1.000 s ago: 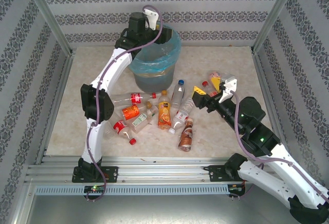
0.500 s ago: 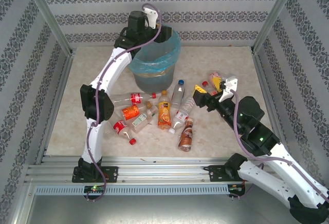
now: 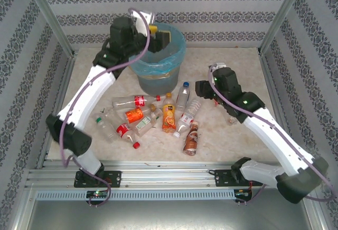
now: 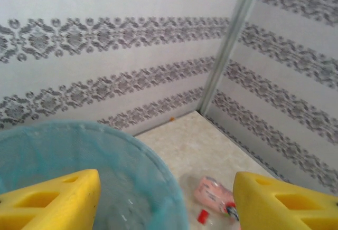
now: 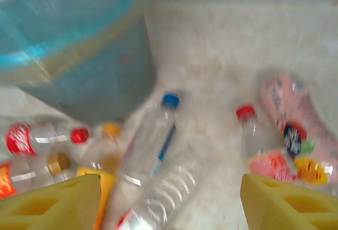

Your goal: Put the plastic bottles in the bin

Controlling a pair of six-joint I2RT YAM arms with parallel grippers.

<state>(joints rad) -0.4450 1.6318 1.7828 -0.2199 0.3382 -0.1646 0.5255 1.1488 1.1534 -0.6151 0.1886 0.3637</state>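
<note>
The bin [image 3: 177, 56], round and grey-blue with a light-blue bag, stands at the back centre. My left gripper [image 3: 154, 30] hangs open above its opening; in the left wrist view the yellow fingers [image 4: 53, 203] stand wide apart over the bag-lined bin [image 4: 105, 172], with nothing between them. Several plastic bottles [image 3: 168, 111] lie in a cluster in front of the bin. My right gripper [image 3: 203, 88] hovers open over the cluster's right end. Below its fingers [image 5: 290, 203] lie a ribbed clear bottle [image 5: 158, 203] and a blue-capped bottle [image 5: 153, 145].
A pink-labelled bottle [image 5: 288, 103] and a red-capped one [image 5: 247, 130] lie right of my right gripper; the pink bottle [image 4: 214, 193] also lies beyond the bin. Patterned walls close three sides, and a metal rail [image 3: 158, 177] runs along the near edge.
My left arm's elbow has swung out to the left, with its gripper still over the bin. My right arm has come down and reached left over the bottles, and its jaws have narrowed somewhat.
</note>
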